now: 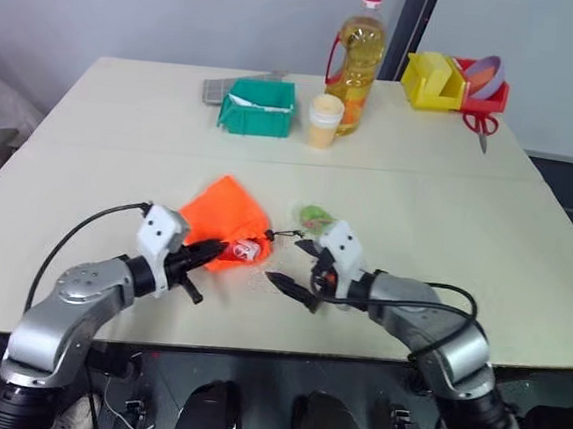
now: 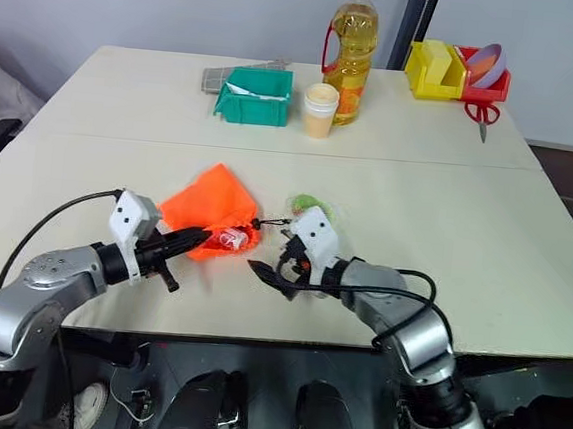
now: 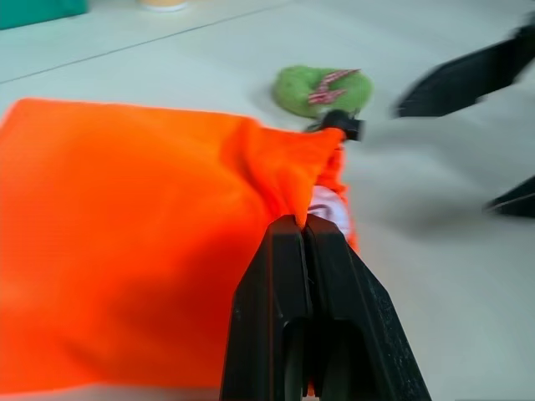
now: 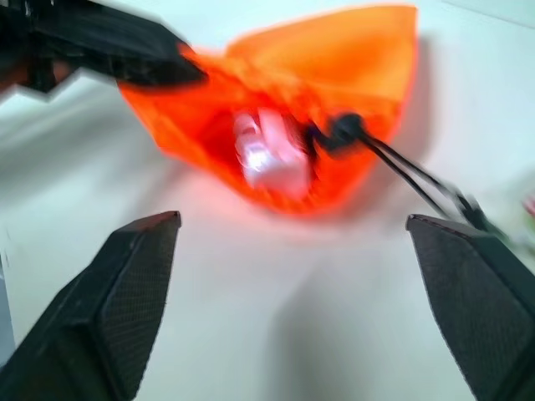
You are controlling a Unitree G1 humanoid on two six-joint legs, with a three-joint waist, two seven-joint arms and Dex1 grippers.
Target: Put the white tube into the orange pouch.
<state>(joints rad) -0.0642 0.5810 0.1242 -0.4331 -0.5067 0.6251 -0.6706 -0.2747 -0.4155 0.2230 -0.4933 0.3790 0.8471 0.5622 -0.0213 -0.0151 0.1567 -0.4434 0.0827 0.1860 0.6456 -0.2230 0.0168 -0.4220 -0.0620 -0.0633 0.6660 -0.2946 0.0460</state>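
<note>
Table (image 1: 524, 255) shows tube (image 1: 245, 252) in pouch (image 1: 224, 212) mouth — my left gripper (image 1: 215, 251) pinches pouch, right gripper (image 1: 299, 272) spread — nearly done.

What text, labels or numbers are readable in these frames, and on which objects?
None can be read.
Small white plastic tube in the mouth of the flat orange fabric pouch: reddish print, too blurred to read.
Round green tag on the pouch cord: red marks, illegible.
Tall yellow oil bottle: no label legible.
Green plastic bin, pale cup, yellow and red bins: no lettering visible.
</note>
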